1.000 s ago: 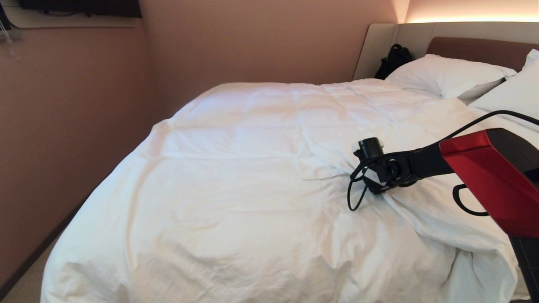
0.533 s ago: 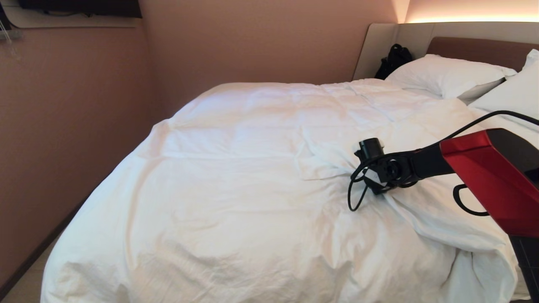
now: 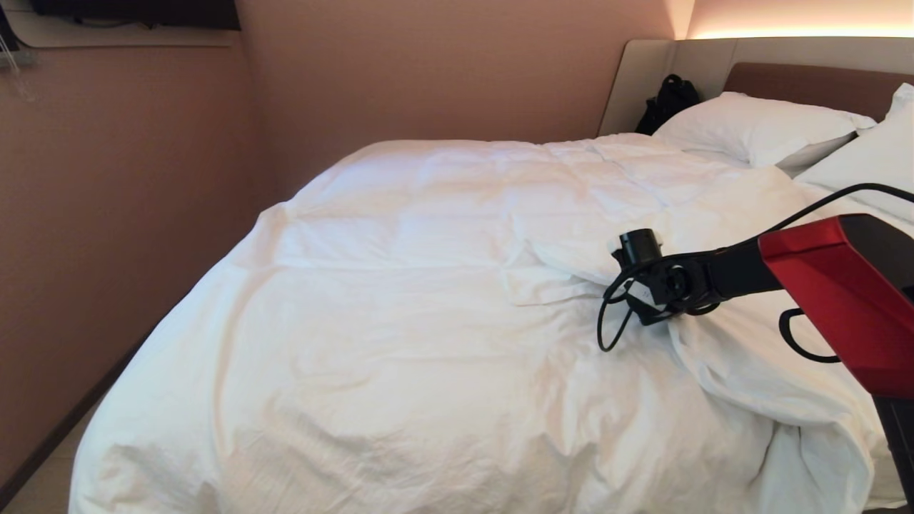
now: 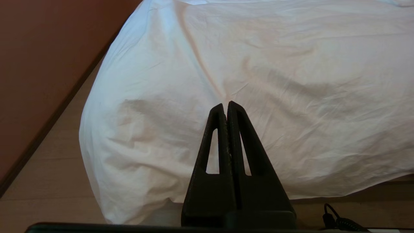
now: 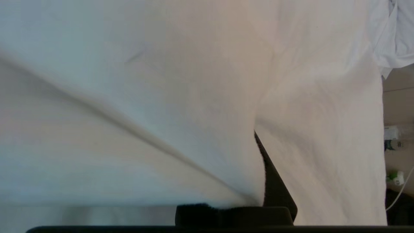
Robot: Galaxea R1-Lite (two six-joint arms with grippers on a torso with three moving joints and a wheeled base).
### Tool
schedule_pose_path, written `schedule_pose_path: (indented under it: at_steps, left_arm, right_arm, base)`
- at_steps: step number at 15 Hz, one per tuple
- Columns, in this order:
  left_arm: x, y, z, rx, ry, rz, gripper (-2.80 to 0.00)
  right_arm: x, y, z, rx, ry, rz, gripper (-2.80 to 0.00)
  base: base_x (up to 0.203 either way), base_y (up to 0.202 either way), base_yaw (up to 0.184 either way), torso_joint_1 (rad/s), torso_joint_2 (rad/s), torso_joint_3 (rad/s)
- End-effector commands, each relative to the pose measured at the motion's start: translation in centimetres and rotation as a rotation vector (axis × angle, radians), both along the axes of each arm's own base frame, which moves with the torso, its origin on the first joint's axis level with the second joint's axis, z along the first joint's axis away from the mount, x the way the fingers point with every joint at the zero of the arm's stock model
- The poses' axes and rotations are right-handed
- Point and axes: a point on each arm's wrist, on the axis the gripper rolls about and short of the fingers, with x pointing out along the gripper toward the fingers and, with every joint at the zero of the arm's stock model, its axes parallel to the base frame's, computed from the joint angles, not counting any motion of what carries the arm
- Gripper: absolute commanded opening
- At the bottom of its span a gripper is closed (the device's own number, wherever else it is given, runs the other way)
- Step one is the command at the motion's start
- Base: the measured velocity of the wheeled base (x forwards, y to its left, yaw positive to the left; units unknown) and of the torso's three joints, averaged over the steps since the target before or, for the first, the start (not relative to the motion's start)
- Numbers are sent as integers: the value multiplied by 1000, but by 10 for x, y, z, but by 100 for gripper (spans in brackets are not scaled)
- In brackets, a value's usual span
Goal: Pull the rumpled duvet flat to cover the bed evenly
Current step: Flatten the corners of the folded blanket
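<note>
A bedroom is shown, like one in a hotel. A wide bed (image 3: 128,400) is covered by a puffy white duvet (image 3: 400,300). Two plump white pillows (image 3: 757,128) are propped at a padded headboard (image 3: 807,78), which is lit by a warm strip of light (image 3: 800,32). Plain pink walls (image 3: 443,71) are seen around it, and a black bag (image 3: 668,100) is tucked in the corner.

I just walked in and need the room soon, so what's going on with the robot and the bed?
The robot is straightening the duvet on the bed. Its right end effector is out over the right-hand part of the bed and shut on a bunched fold of the duvet; white cloth fills the right wrist view. The left end effector is shut and empty, parked by the bed's foot corner. The duvet covers most of the mattress but is rumpled around the grip, short of the pillows.
</note>
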Motion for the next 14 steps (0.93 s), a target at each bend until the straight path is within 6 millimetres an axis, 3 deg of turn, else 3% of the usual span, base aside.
schedule_pose_path:
  at_steps: [1,3,8,14]
  left_arm:
    - [0,0,0,0,0,0,-280]
    - [0,0,0,0,0,0,-280]
    - [0,0,0,0,0,0,-280]
    - [0,0,0,0,0,0,-280]
  right_arm:
    - [-2,-11,9,10,-23,-30,-280]
    - [-6,-21,19,17,-40,-48,-280]
    - [-40,-49,60,69,-81,-55,-280]
    - [-78,-86,63,90,-51,-123,-280]
  base:
    - [0,0,0,0,0,0]
    - [0,0,0,0,0,0]
    - [0,0,0,0,0,0]
    - [0,0,0,0,0,0]
